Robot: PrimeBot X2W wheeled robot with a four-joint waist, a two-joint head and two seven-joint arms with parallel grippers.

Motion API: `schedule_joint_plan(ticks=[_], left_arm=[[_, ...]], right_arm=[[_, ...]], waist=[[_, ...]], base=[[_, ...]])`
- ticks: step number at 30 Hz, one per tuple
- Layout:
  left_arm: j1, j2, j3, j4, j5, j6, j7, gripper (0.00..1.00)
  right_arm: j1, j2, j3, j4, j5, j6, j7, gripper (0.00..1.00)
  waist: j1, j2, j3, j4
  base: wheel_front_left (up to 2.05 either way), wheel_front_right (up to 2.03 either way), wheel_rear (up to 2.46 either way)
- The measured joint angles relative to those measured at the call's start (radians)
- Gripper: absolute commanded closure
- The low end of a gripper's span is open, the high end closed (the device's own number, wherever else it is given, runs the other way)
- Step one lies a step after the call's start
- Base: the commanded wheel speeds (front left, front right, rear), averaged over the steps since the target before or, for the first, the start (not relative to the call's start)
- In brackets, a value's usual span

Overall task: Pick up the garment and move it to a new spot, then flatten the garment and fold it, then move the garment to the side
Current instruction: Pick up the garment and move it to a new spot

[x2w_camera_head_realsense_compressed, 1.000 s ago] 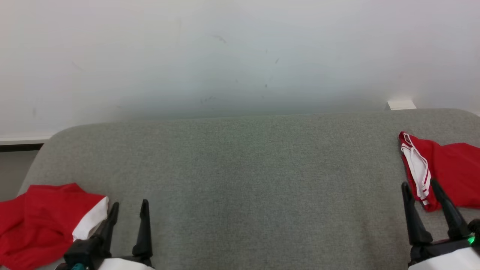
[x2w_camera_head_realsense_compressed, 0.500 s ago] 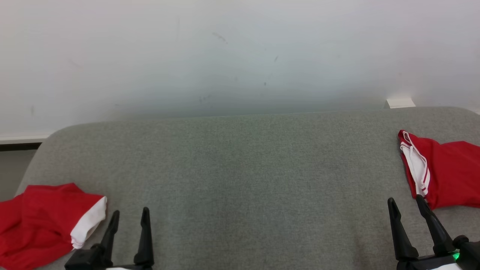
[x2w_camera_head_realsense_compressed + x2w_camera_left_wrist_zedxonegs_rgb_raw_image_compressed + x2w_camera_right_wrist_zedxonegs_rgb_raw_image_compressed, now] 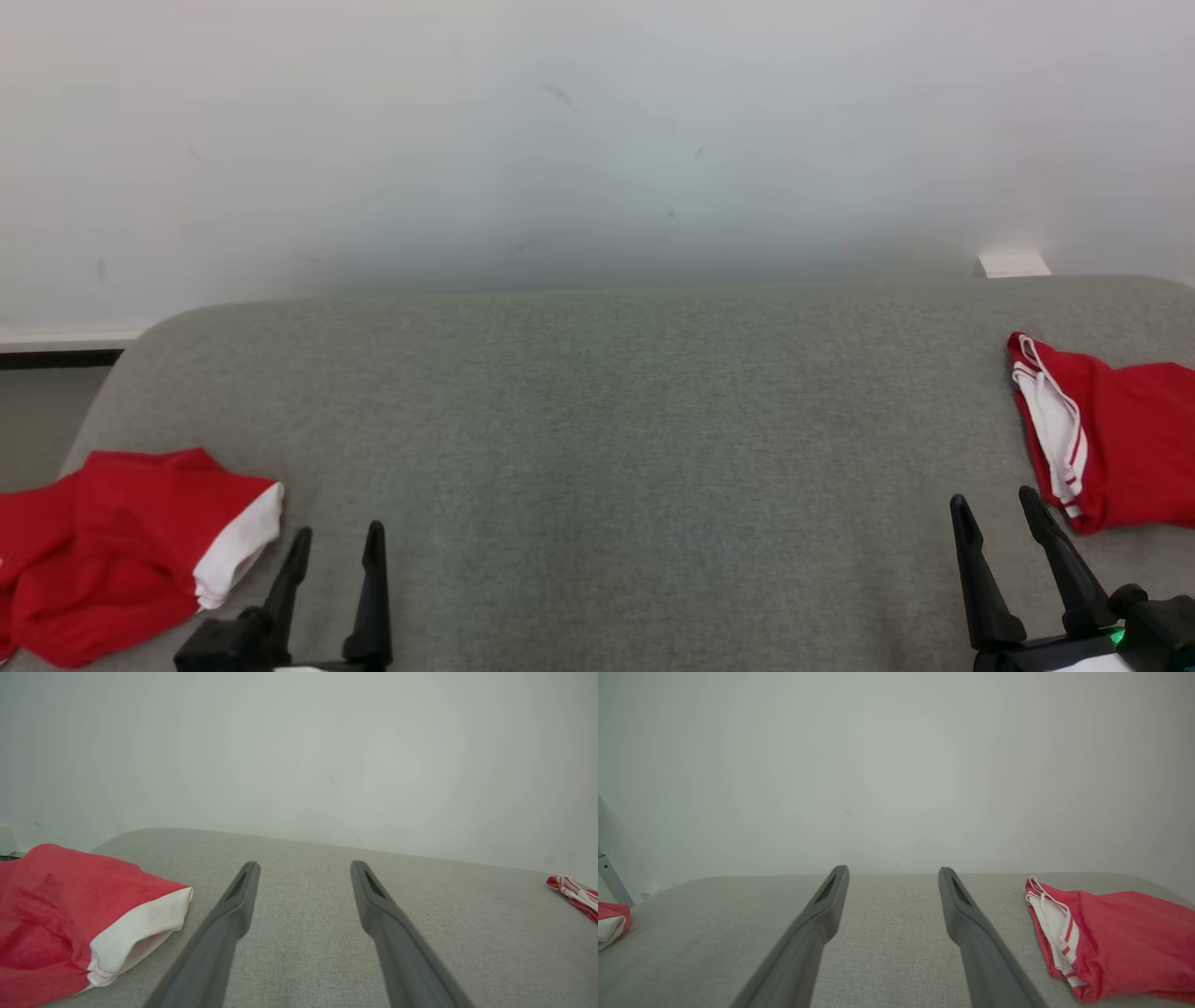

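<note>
Here, the left gripper (image 3: 339,530) and the right gripper (image 3: 992,497) are poised over a grey upholstered surface (image 3: 616,420), each with its jaws spread wide and holding nothing. A crumpled red garment (image 3: 121,541) with a white cuff lies on the surface just beside the left gripper, on its outer side, not touching it. A second red garment (image 3: 1120,439), folded and edged with white striped trim, lies near the right gripper's outer side. A white wall (image 3: 560,140) stands behind.
</note>
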Motion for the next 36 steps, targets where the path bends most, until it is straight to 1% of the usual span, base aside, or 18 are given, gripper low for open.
schedule_joint_plan(ticks=[4,8,14,22,26,30,33,36], left_arm=[[-0.012,0.000,0.006,0.008,0.006,-0.002,0.000,0.00],[-0.016,0.000,0.017,0.015,0.010,0.001,0.000,0.00],[-0.019,0.000,0.037,0.030,0.021,0.017,0.000,0.00],[-0.019,-0.001,0.049,0.047,0.035,0.014,0.000,0.00],[-0.029,0.001,0.050,0.058,0.036,0.007,0.000,0.00],[-0.051,0.005,0.052,0.070,0.039,0.006,0.000,0.00],[-0.072,0.009,0.055,0.082,0.038,0.009,0.000,0.00],[-0.112,0.015,0.062,0.088,0.015,0.001,0.041,0.00]], right_arm=[[0.000,0.001,0.013,0.001,-0.001,0.000,0.000,0.00],[0.000,0.003,0.033,0.005,0.000,0.000,0.000,0.00],[-0.011,0.013,0.060,0.010,0.002,0.000,0.000,0.00],[-0.021,0.034,0.091,0.026,0.005,0.000,0.000,0.00],[-0.035,0.040,0.104,0.031,0.007,0.000,0.000,0.00],[-0.040,0.043,0.104,0.033,0.009,0.000,0.000,0.00],[-0.041,0.043,0.106,0.035,0.009,0.000,0.000,0.00],[-0.044,0.043,0.107,0.033,0.009,0.000,0.000,0.00]], waist=[[0.0000,0.0000,-0.003,0.033],[0.0000,0.0000,-0.006,0.085],[0.0001,0.0000,-0.013,0.182],[0.0001,0.0000,-0.024,0.323],[0.0000,0.0000,-0.024,0.377],[0.0001,0.0000,-0.017,0.403],[0.0001,0.0000,-0.011,0.403],[0.0001,0.0000,-0.007,0.394]], base=[[0.00,0.00,0.00],[0.00,0.00,0.00],[0.00,0.00,0.00],[0.00,0.00,0.00],[0.00,0.00,0.00],[0.00,0.00,0.00],[0.00,0.00,0.00],[0.00,0.00,0.00]])
